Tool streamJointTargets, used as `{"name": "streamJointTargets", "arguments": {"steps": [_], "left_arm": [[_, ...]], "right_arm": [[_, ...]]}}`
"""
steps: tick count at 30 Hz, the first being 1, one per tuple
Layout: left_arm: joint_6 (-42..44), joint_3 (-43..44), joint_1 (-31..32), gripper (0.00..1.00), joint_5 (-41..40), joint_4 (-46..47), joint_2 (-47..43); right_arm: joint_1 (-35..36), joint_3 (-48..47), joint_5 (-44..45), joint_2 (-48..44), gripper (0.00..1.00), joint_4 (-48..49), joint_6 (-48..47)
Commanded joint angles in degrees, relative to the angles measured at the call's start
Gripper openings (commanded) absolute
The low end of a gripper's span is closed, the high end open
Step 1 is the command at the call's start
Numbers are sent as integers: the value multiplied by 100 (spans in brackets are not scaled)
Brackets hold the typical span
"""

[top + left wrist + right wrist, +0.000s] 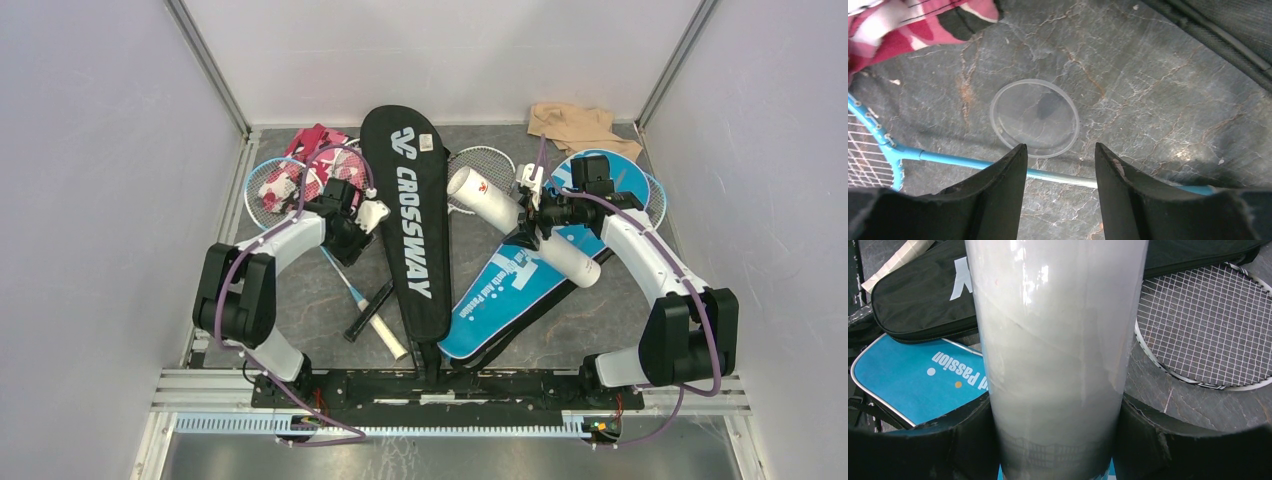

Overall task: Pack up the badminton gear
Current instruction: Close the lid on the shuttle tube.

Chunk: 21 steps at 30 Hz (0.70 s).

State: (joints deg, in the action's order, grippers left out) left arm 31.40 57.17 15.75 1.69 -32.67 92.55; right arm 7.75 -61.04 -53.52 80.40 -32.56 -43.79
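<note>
While the right gripper (1055,405) is clamped on the white tube (478,192), a finger pressed flat against each side of it, the left gripper (1059,147) has its jaws apart with nothing in between. That tube is held slantwise over the right half of the tabletop (300,290), one end close to the black CROSSWAY cover (410,220) and the other out over the blue cover (510,290); it's off the surface. The black cover runs down the middle from the far edge to the near edge, and the blue one fans out from the near edge towards the far right corner. The left wrist view looks down on a clear round lid (1034,117) lying flat on the bare tabletop just ahead of the fingertips (1020,150), and the shaft of the blue-framed racket (948,159) crosses right under them. That racket's head is over by the left edge, next to the pink camouflage cloth (305,150) in the far left corner. A white-framed racket (1208,325) lies near the far edge just beside the tube, and a beige cloth (580,125) is bunched in the far right corner.
</note>
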Motion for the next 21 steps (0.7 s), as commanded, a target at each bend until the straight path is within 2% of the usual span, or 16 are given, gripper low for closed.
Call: {"name": "streamJointTargets", "arguments": {"steps": [1, 10, 21], "left_arm": [[283, -71, -28, 57, 401, 256, 129], [393, -117, -28, 43, 423, 315, 413], [477, -345, -28, 21, 465, 315, 386]], "right_arm": [[-29, 2, -177, -78, 8, 136, -15], [-28, 5, -177, -63, 8, 87, -59], [-37, -19, -194, -66, 8, 48, -62]]}}
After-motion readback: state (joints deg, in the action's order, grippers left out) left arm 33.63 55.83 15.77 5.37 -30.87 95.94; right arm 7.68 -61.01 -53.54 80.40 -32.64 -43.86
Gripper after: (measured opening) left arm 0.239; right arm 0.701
